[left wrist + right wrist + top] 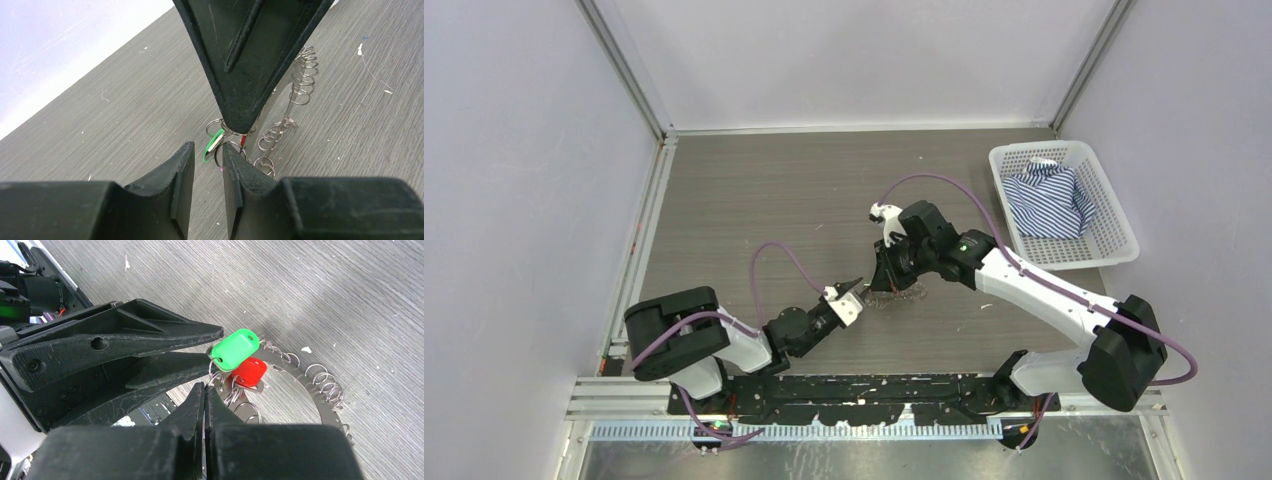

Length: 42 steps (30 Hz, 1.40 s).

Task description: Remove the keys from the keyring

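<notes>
The keyring (322, 409) is a flat silvery band lying on the table (894, 295), with small silvery rings (327, 385) strung along it like wire loops (305, 75). A green-headed key (235, 350) and a red-headed one (248, 371) hang at its near end. My right gripper (204, 386) is shut, a thin metal edge of the keyring between its jaws; its tips point down onto the cluster (886, 280). My left gripper (207, 147) reaches in from the left (854, 287), narrowly open, nothing between its pads. The green key (212, 145) sits just beyond its tips.
A white basket (1124, 240) holding a striped cloth (1049, 198) stands at the right back of the table. Pale walls close in the left, back and right sides. Small white specks dot the grey wood-grain surface (774, 190).
</notes>
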Available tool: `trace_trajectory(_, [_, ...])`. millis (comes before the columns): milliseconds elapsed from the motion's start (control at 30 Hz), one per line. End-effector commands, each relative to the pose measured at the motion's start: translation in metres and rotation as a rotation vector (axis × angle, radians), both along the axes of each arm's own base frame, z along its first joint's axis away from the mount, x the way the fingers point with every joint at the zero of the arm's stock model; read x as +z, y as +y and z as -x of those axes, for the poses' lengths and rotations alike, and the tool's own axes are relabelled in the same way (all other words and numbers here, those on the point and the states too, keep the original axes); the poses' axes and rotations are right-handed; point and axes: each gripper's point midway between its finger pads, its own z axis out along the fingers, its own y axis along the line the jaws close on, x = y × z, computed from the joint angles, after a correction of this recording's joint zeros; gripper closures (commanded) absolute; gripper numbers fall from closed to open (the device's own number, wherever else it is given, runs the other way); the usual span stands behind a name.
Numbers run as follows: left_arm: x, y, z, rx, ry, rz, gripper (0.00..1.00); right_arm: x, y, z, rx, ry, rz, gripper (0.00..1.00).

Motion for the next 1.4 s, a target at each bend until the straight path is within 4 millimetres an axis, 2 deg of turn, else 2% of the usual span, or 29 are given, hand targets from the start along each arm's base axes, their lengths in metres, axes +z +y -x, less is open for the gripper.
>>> trace_trajectory(0, [0.018,-0.008,0.007,-0.061,-0.014,0.076,0.71,0.018,0.004,0.001,0.029,-0.044,-0.053,0.99])
trace_trajectory(167, [0.016,-0.015,0.016,-0.127,0.000,0.068,0.69,0.018,0.006,0.001,0.035,-0.053,-0.050,0.99])
trace_trajectory(333, [0.015,-0.015,0.016,-0.124,0.012,0.063,0.71,0.018,0.008,0.001,0.046,-0.054,-0.045,0.99])
trace_trajectory(400, [0.016,-0.013,0.013,-0.104,0.012,0.066,0.74,0.018,0.008,0.001,0.048,-0.055,-0.049,0.99])
trace_trajectory(633, [0.022,-0.003,0.003,-0.025,0.010,0.090,0.93,0.013,0.005,0.004,0.043,-0.049,-0.040,0.99])
trace_trajectory(767, [0.028,0.006,0.001,0.008,0.015,0.104,0.99,0.008,-0.002,-0.003,0.001,-0.077,-0.010,0.99])
trace_trajectory(933, [0.033,0.016,0.002,0.030,0.040,0.083,1.00,0.001,-0.008,-0.007,-0.026,-0.098,0.025,0.99])
trace_trajectory(1033, [0.030,0.021,0.002,0.045,0.075,0.033,1.00,0.004,-0.004,-0.004,-0.018,-0.106,-0.002,0.99])
trace_trajectory(1167, [0.036,0.026,-0.002,0.086,0.096,0.037,1.00,0.009,0.004,0.000,-0.008,-0.136,-0.055,0.99])
trace_trajectory(1367, [0.013,0.035,-0.015,0.219,0.192,-0.057,1.00,0.009,-0.004,-0.005,-0.077,-0.194,-0.081,0.99])
